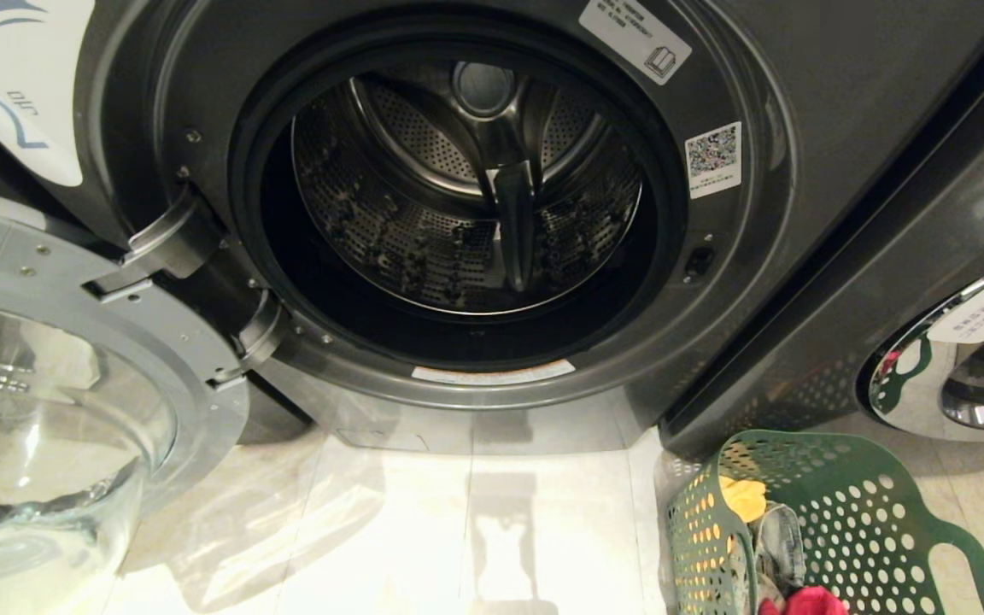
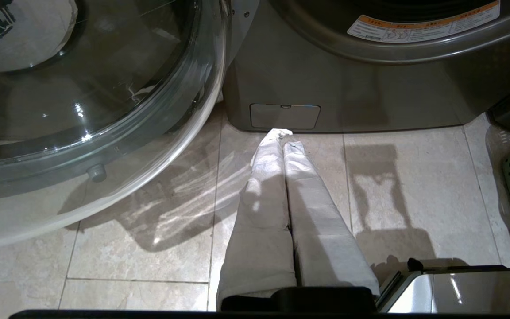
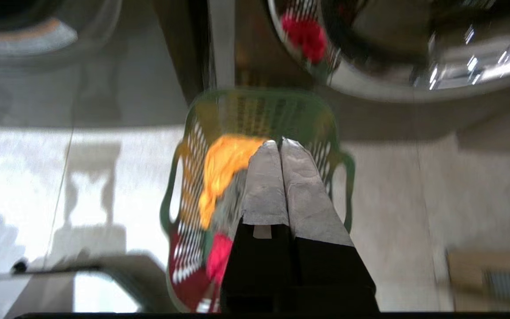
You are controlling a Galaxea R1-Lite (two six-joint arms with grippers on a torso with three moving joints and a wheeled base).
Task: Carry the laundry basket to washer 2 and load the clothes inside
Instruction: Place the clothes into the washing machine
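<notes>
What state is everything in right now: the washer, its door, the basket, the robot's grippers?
Washer 2: drum empty.
Washer door: swung wide open.
Laundry basket: on the floor beside the washer.
Clothes: all in the basket.
Left gripper: shut, holding nothing.
Right gripper: shut, empty, above the basket.

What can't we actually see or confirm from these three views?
- Laundry basket: head view's bottom edge cuts it off, so its floor and any buried clothes are hidden.
- Right wrist view: motion blur smears the basket; the shut right gripper covers part of it.
- Left wrist view: the shut left gripper points at the floor; the washer drum is out of frame.
</notes>
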